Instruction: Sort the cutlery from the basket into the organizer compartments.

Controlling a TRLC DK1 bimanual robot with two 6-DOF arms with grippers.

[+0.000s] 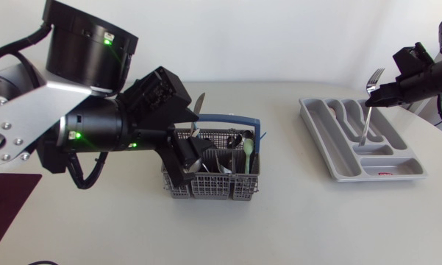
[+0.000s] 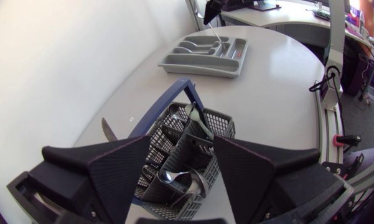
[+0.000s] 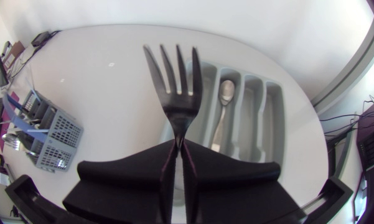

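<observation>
Right claw: your right gripper (image 3: 177, 146) is clamped on the fork (image 3: 174, 93), pinching its narrow neck just below the tines.
Fork: it hangs tines up over the grey organizer (image 1: 331, 158), handle pointing down at the edge of a short compartment (whether the tip touches the floor, you cannot tell).
Neighbour slot: a spoon (image 3: 226, 93) lies in a compartment just beside the fork's line.
Left claw: your left gripper (image 2: 182, 149) stands open, fingers either side of the cutlery packed in the basket (image 2: 218, 127), gripping nothing.
Risk, fork: a pinch that thin may let it swivel, so the handle could catch a divider or tip in with the spoon.
Risk, basket: spread fingers may snag the blue handle (image 2: 168, 102) or the mesh wall and drag the basket.
</observation>
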